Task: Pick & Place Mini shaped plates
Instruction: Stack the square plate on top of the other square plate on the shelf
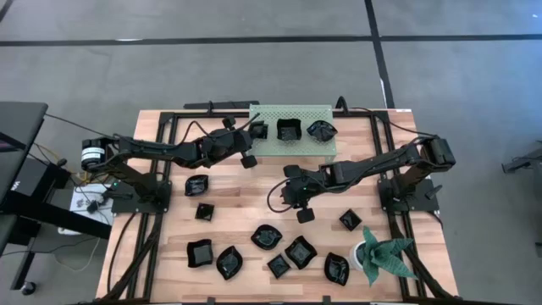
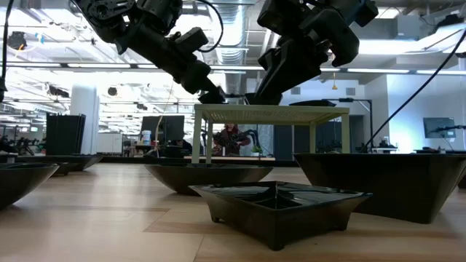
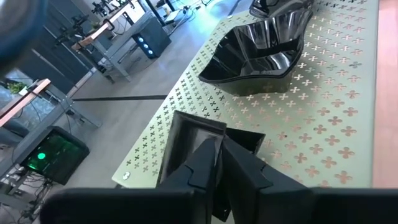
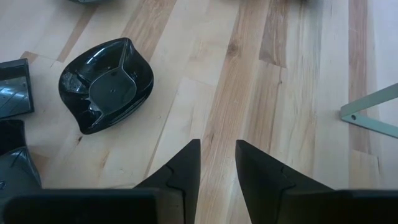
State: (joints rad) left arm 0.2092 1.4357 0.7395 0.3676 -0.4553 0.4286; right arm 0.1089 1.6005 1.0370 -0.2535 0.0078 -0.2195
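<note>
The mini shaped plates are glossy black. Several lie on the wooden table [image 1: 246, 199], among them a leaf-shaped one [image 4: 106, 84] and a square one close to the low camera [image 2: 280, 204]. Two more, a square plate [image 1: 289, 130] and a leaf plate [image 1: 321, 129], rest on a pale green perforated stand [image 1: 301, 146]. My left gripper [image 3: 219, 152] is at the stand's left end, shut on a small square plate [image 1: 259, 130]. My right gripper [image 4: 217, 152] hangs open over bare wood near the table's middle [image 1: 298, 202], holding nothing. My left gripper pinches the small square plate by one side wall [image 3: 208, 134], the two fingers closed together on that rim. The fingers slant down from the table's left side. The plate sits upright at the stand's surface [image 3: 155, 149]; whether it rests on it or hovers just above, I cannot tell.
The stand is raised on thin legs [image 2: 198, 138] at the table's far edge. A green spiky plant in a white pot [image 1: 377, 252] stands at the near right corner. Bare wood lies between the stand and the plates on the table.
</note>
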